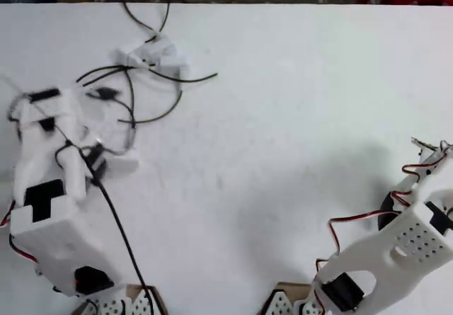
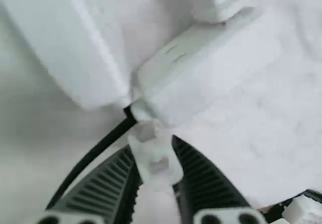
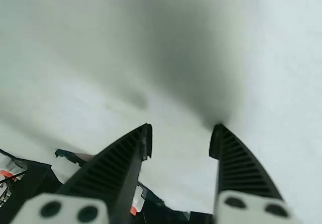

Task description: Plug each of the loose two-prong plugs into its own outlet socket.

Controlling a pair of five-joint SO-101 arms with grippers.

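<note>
My left gripper [image 2: 156, 156] is shut on a small white two-prong plug [image 2: 153, 158] with a black cable [image 2: 95, 153] running off it. The plug's front end touches a white outlet block [image 2: 201, 78] with two slots showing on its face. In the high view that gripper [image 1: 95, 158] is at the table's left side, beside a white block [image 1: 122, 163]. A second white outlet piece [image 1: 152, 54] lies farther back with black cables [image 1: 145, 95] looped around it. My right gripper [image 3: 181, 133] hangs open over bare table, nothing between its fingers.
The right arm [image 1: 396, 244] is folded back at the table's near right corner, with red and black wires on it. The white table [image 1: 297, 117] stretches wide between the two arms. Its far edge runs along the back.
</note>
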